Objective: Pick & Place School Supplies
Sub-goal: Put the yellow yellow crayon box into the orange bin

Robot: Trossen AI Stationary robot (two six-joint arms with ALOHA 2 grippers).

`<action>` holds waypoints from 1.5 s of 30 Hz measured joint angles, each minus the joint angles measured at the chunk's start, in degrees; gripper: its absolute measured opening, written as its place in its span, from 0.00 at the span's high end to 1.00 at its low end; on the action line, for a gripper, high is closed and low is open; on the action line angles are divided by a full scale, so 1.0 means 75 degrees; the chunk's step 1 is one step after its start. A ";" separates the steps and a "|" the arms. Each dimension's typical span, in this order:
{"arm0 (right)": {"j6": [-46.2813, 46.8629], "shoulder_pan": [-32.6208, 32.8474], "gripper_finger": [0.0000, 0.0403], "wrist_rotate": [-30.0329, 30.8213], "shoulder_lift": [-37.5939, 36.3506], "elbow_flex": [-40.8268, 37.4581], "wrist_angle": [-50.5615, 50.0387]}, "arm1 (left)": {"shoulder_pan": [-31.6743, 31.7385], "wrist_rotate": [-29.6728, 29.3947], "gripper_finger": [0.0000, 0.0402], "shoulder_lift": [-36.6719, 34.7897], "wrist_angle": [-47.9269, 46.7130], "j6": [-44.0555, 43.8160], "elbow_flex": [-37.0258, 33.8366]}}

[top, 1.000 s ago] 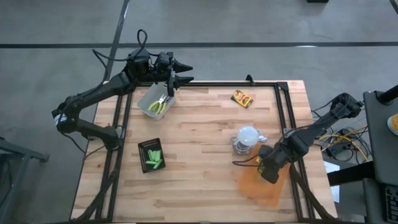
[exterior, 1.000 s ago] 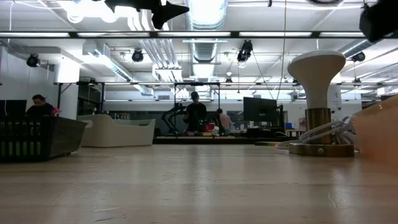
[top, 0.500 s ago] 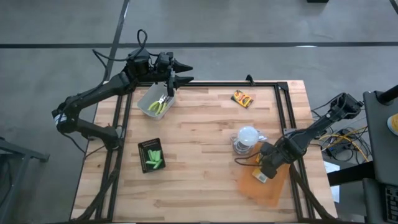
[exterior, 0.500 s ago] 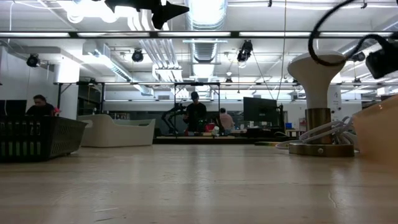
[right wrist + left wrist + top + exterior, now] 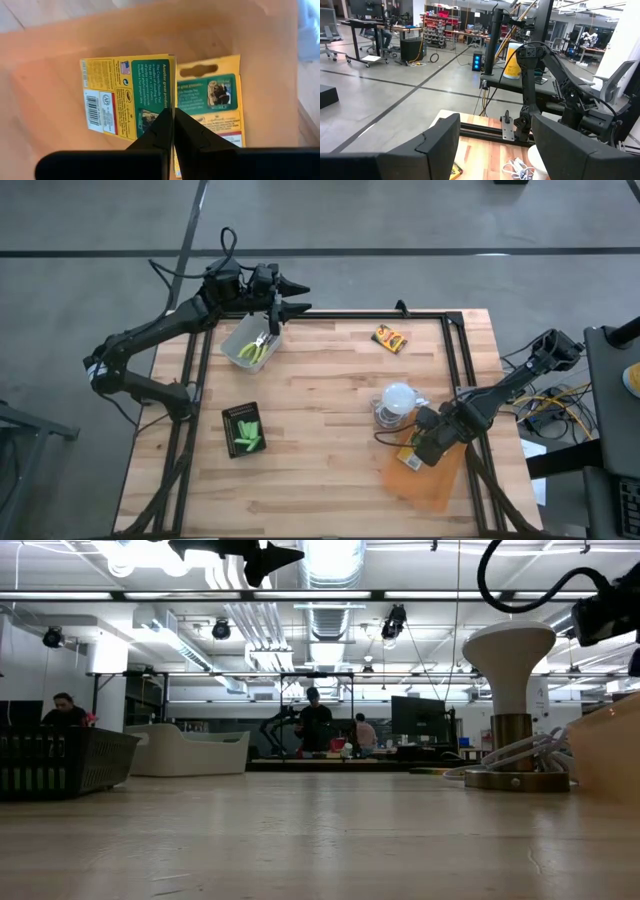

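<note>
Already the bright-green stubby sticks (image 5: 248, 436) lie in the black rectangular tray (image 5: 228, 420). Right end effector (image 5: 412, 460), closed, pinches one flat orange-yellow box (image 5: 127, 95) above the translucent orange bin (image 5: 430, 485); another box (image 5: 390, 338) waits on the wooden surface (image 5: 320, 400). Left end effector (image 5: 290, 295) hangs open.

Wooden worktop (image 5: 320, 400) carries: clear bin (image 5: 250, 340) at far left, black tray (image 5: 243, 429) near left edge, yellow box (image 5: 390, 338) at far side, white lamp (image 5: 397, 402) and orange bin (image 5: 432, 480) at right.
</note>
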 joint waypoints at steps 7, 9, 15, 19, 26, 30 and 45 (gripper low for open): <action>0.0350 0.0003 0.98 0.0268 0.0000 0.0261 -0.0214 | 0.0001 0.0002 0.37 0.0000 0.0000 0.0002 0.0000; 0.0330 0.0003 0.98 0.0268 0.0000 0.0245 -0.0304 | 0.0001 0.0001 0.37 0.0000 0.0002 0.0001 0.0000; 0.0375 0.0003 0.98 0.0264 0.0015 0.0162 -0.0348 | 0.0001 0.0000 0.37 0.0000 0.0000 0.0002 0.0000; 0.0590 0.0003 0.98 0.0262 0.0015 0.0158 -0.0360 | -0.0002 0.0002 0.37 0.0000 0.0001 0.0003 0.0000; 0.0609 0.0003 0.98 0.0257 0.0015 0.0105 -0.0414 | 0.0001 0.0000 0.37 0.0000 0.0003 0.0003 0.0000; 0.0840 0.0003 0.97 0.0262 0.0015 0.0086 -0.0409 | 0.0001 0.0002 0.37 0.0000 0.0000 0.0003 0.0000; 0.0735 0.0003 0.70 0.0450 0.0001 0.0156 -0.0511 | 0.0001 0.0000 0.37 0.0000 0.0000 0.0003 0.0000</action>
